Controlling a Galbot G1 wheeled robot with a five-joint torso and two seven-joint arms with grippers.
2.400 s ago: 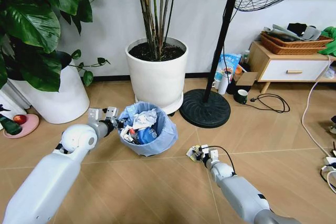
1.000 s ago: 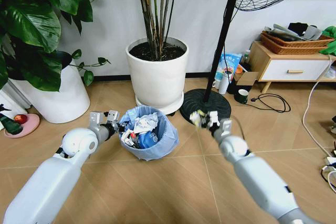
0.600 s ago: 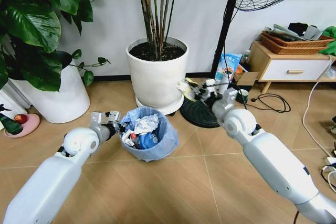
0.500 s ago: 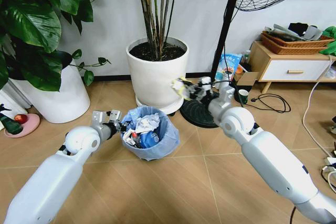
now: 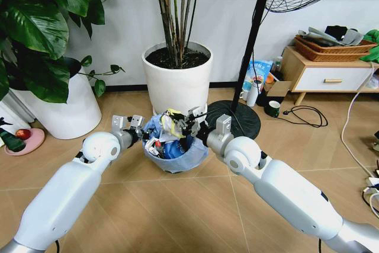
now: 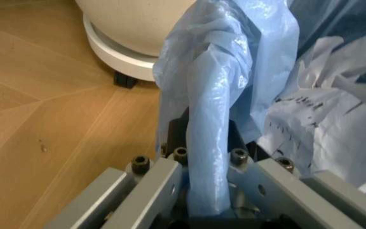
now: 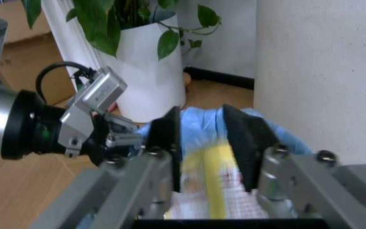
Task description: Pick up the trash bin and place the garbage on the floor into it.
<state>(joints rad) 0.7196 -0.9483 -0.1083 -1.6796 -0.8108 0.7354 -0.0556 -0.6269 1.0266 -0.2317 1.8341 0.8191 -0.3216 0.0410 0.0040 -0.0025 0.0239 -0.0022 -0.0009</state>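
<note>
On the wooden floor (image 5: 177, 205), the left claw (image 5: 137, 130) is clamped on the blue-lined rim of the trash bin (image 5: 176, 161). Just right, the right claw (image 5: 182, 124) hangs over the bin, opening its fingers to let go of a yellowish wrapper (image 5: 170, 117).

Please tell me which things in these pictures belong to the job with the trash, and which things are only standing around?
Belong to the job:
- trash bin, its rim clamped by the left gripper
- yellowish wrapper being let go over the bin by the right gripper

Only standing around:
- white plant pot
- fan base
- wooden cabinet
- mug
</note>
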